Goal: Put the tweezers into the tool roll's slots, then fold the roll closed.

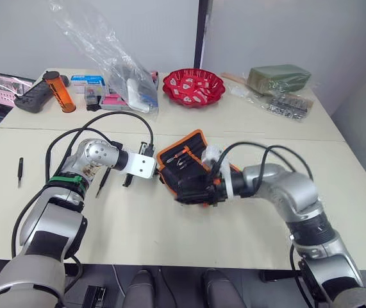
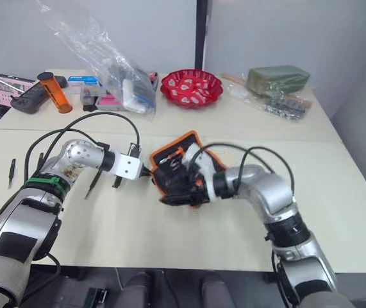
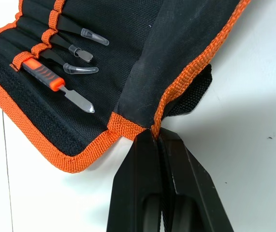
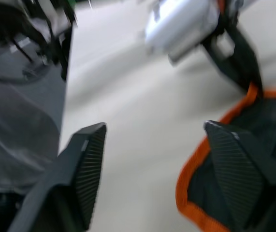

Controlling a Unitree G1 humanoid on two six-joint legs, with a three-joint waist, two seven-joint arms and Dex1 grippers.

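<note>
The tool roll (image 1: 184, 158) lies half open at mid-table, black with orange trim. My left gripper (image 3: 156, 137) is shut on its orange edge at the roll's left corner (image 1: 159, 168). In its slots (image 3: 50, 29) sit three tweezers (image 3: 78, 52) with clear tip caps, plus an orange-handled tool (image 3: 45, 76). A fold of the fabric covers part of the inner face. My right gripper (image 4: 154, 130) is open at the roll's near side (image 1: 186, 190), one finger (image 4: 234, 164) over the orange edge. One loose tweezers (image 1: 20, 171) lies far left, another (image 1: 102, 182) beside my left forearm.
Along the back of the table stand a red bowl (image 1: 193, 87), a clear plastic bag of items (image 1: 120, 72), an orange cylinder (image 1: 59, 91), a black device (image 1: 32, 97) and a green box (image 1: 279, 78). A seam (image 1: 336, 140) divides the two tabletops.
</note>
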